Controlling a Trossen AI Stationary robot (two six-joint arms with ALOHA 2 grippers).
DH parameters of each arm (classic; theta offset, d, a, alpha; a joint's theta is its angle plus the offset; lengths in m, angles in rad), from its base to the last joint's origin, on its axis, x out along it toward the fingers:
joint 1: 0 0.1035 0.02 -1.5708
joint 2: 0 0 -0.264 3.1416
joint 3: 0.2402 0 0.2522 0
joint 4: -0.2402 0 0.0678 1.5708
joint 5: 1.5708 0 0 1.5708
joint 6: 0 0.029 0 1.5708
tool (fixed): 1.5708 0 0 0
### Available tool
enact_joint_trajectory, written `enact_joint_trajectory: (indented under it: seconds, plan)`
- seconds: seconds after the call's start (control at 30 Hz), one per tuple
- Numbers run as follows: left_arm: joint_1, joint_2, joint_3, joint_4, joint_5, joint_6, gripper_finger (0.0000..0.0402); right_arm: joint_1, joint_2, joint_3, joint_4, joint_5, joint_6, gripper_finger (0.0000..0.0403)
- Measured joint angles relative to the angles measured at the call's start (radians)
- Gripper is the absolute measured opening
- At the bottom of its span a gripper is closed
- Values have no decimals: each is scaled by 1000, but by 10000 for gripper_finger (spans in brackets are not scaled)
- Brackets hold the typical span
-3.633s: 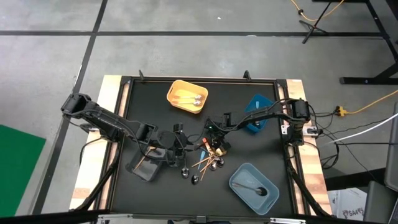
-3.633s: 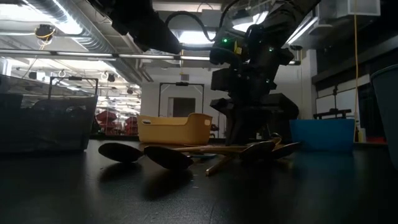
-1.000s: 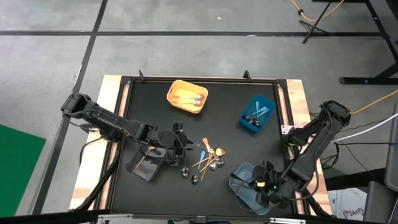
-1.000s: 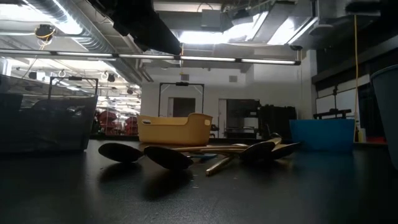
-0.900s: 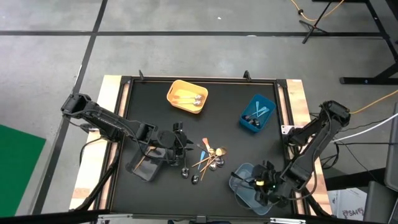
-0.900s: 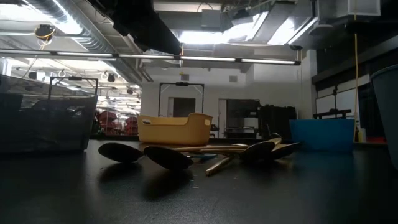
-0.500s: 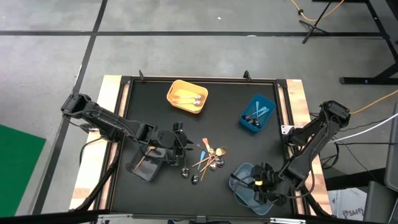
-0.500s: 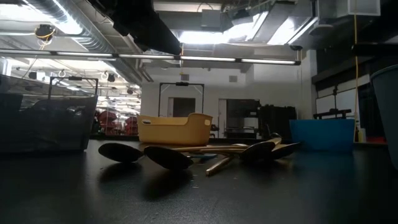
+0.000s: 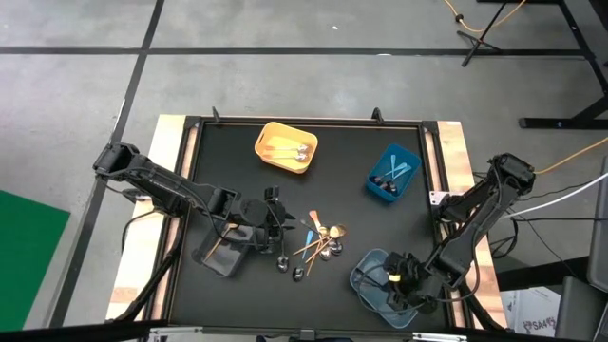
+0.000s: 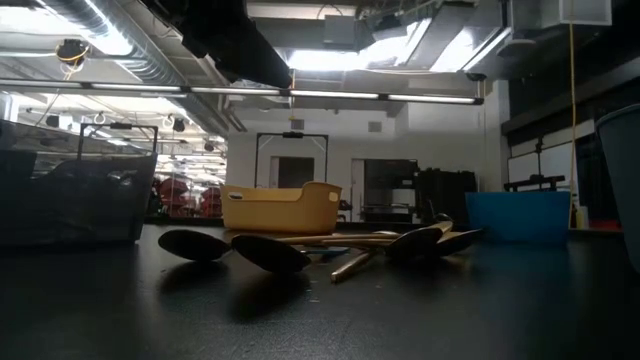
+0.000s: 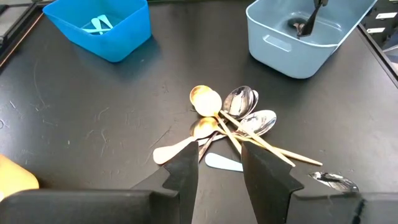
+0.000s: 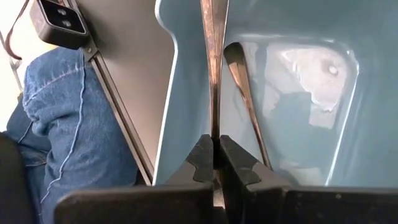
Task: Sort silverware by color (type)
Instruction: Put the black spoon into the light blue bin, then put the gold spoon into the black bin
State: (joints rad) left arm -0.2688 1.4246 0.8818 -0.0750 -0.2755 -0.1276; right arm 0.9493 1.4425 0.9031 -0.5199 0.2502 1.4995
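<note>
Shifted slightly leftward over grey-blue bin (image 9: 372,277) since a second ago, right gripper (image 12: 214,163) clamped on dark spoon handle (image 12: 213,68), left gripper (image 11: 219,172) parted, empty, beside loose silverware pile (image 9: 318,243) at table centre (image 9: 228,171).

Left arm (image 9: 157,185): dark, jointed links, black cable loops trailing alongside.
Right arm (image 9: 475,214): same dark build, thin cables along it, small yellow-green light near the wrist.
Left fingers (image 11: 186,177): matte black, tapered, angular.
Right fingers (image 12: 202,162): black, blunt tips.
</note>
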Motion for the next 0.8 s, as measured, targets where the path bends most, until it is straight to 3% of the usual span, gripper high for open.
enact_joint_trajectory:
  seconds: [0.33, 0.67, 0.8]
  plan:
    - [0, 0, 0, 0, 0, 0, 116, -1, 0, 0, -1, -26, 1, 3]
    - [0, 0, 0, 0, 0, 0, 116, -1, 1, 0, -4, -26, -4, 63]
    - [0, 0, 0, 0, 0, 0, 116, -1, 1, 0, -4, -26, -4, 70]
